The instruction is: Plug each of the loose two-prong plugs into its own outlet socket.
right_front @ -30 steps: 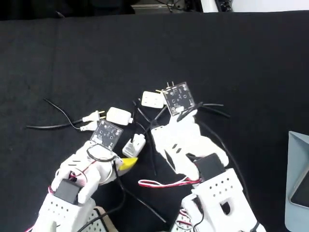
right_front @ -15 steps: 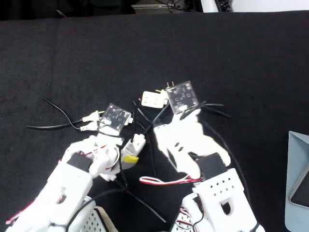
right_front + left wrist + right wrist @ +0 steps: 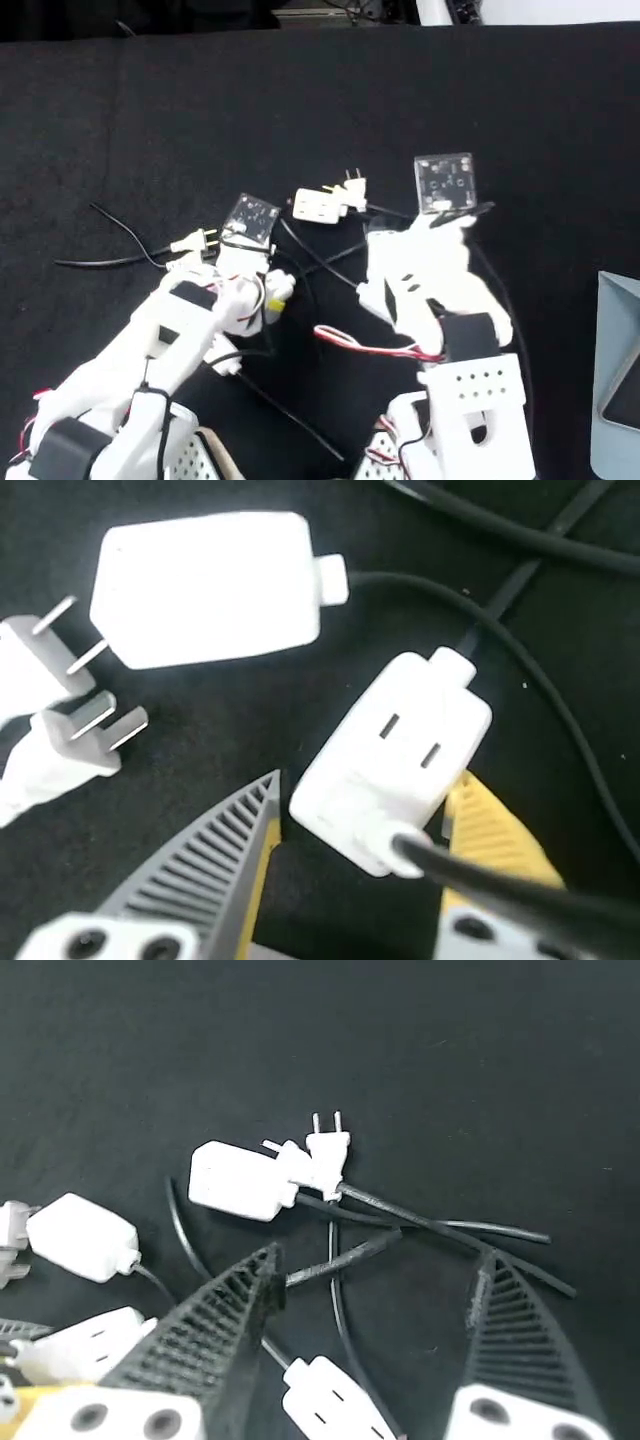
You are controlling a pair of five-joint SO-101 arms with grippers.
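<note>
My left gripper (image 3: 365, 785) is open and straddles a white outlet socket (image 3: 395, 755) lying with its two slots facing up; the yellow finger (image 3: 490, 830) touches it and the grey finger (image 3: 215, 870) is close beside it. Just beyond lie a second white socket block (image 3: 205, 585) and two loose plugs (image 3: 45, 650) (image 3: 70, 745), also seen as plugs (image 3: 195, 240). My right gripper (image 3: 380, 1260) hangs open above the cloth with nothing in it. Ahead of it a white socket (image 3: 240, 1180) (image 3: 318, 205) lies against a white plug (image 3: 325, 1150) (image 3: 350, 188). Another socket (image 3: 330, 1400) lies close under it.
Thin black cables (image 3: 110, 262) (image 3: 440, 1225) trail across the black cloth between the plugs and sockets. A grey tray (image 3: 615, 370) stands at the right edge. The far half of the table (image 3: 320, 90) is bare cloth.
My left arm has pushed forward over the white sockets, bringing its fingers around one. My right arm has swung to the right, away from the socket and plug it hovered over.
</note>
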